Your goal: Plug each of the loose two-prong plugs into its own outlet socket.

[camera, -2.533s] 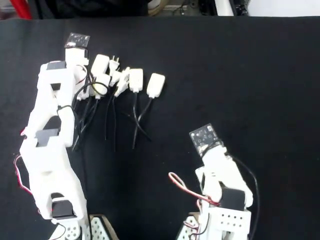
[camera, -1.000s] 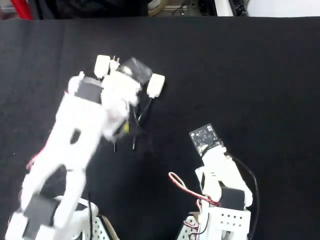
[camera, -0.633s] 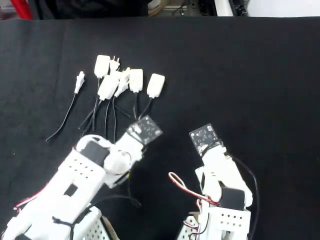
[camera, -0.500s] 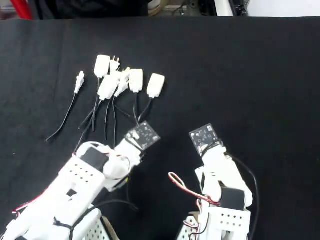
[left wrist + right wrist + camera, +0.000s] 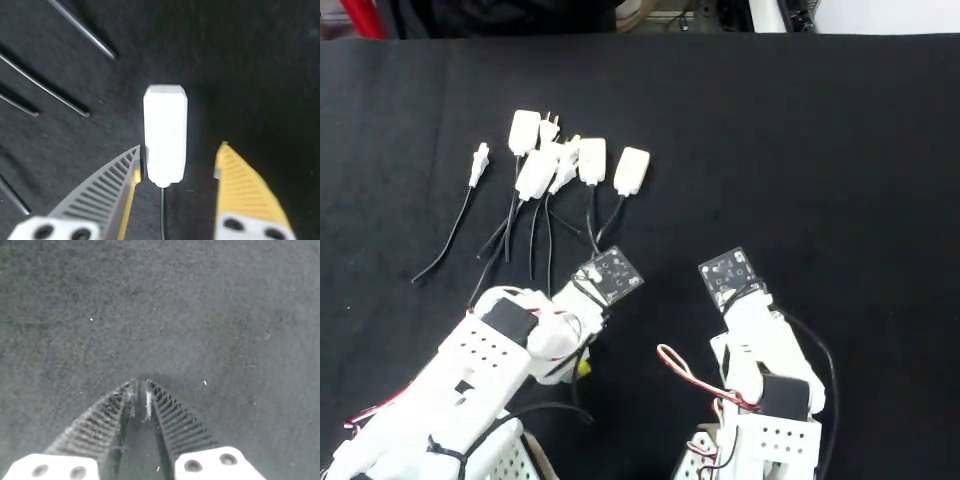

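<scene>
Pulling back across the table (image 5: pixel 840 150), the left arm (image 5: pixel 480 370) had quit the cluster (image 5: pixel 565 160); left hand (image 5: pixel 180 147) hung empty, fingers apart, facing one socket (image 5: pixel 165 130). Right hand (image 5: pixel 141 385) stayed pinched together. One plug (image 5: pixel 478 163) lay aside, not yet plugged in.

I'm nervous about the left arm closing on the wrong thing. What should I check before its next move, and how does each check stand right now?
1. Left gripper open: ok, fingers spread wide.
2. White block inside the gap: ok, it lies between the fingers, nearer the grey one.
3. Block is a socket, not a plug: cannot tell, no prongs or slots visible.
4. Right gripper out of the way: ok, shut over bare mat.
5. Cords untangled: not ok, several cross one another.
6. Lone plug separate: ok, lies apart from the others.
</scene>
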You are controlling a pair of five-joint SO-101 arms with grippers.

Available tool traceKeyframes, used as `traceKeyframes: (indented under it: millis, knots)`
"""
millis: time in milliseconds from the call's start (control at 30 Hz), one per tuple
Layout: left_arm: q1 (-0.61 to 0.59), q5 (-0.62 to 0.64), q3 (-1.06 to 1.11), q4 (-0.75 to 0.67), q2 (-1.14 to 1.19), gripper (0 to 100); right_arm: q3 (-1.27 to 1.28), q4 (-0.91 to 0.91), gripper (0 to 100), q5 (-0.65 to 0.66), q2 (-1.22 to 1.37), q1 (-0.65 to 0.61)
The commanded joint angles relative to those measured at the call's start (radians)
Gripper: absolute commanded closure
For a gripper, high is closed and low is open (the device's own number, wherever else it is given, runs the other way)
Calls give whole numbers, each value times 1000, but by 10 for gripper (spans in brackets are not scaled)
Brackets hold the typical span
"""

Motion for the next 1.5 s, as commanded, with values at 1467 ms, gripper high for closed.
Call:
traceKeyframes:
  millis: [1467]
  knots:
    - [-48,-68,-242,318,-63,759,-5,11,966,3,-61,-5]
